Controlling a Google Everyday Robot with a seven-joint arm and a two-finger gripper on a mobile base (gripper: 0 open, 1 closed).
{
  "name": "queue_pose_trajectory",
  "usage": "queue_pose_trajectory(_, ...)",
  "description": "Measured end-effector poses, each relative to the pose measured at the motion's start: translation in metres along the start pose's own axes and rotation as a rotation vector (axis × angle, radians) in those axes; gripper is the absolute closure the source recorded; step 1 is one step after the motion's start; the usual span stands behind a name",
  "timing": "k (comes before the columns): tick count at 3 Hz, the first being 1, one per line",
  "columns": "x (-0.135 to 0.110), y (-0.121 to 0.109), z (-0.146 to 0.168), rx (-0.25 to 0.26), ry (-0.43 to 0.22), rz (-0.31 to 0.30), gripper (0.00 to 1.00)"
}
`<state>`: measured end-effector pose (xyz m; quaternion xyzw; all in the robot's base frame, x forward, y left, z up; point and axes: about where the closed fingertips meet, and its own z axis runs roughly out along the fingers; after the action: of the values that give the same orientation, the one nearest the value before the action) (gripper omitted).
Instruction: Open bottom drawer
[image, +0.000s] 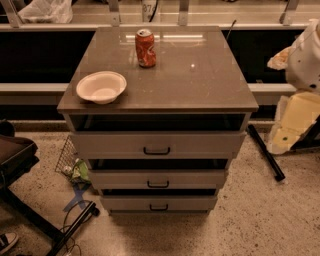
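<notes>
Single camera view. Set high in front of the three-drawer cabinet (158, 145), facing it squarely and tilted downward. Looks onto the cabinet top (200, 85) and all three drawer fronts at once. Middle distance: whole cabinet framed and centred, bottom drawer (158, 203) lowest on it and fully seen. Takes in strips of speckled floor (250, 225) left of, right of and in front of the cabinet. Reaches back to a railed ledge (60, 26) behind the cabinet at the upper border. Right of the cabinet, catches the gripper (295, 122) at the frame edge, partly cropped.
</notes>
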<state>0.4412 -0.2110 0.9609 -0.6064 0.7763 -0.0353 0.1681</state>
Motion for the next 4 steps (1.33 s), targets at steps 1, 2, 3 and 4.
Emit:
queue_pose_trajectory(1,-0.004,0.006,0.037,0.035,-0.038,-0.036,0.00)
queue_pose_trajectory(2,0.016,0.042,0.122,0.012,-0.098,-0.091,0.00)
queue_pose_trajectory(3,0.028,0.046,0.174,0.038,-0.150,-0.092,0.00)
queue_pose_trajectory(4,0.031,0.039,0.218,0.094,-0.213,-0.082,0.00)
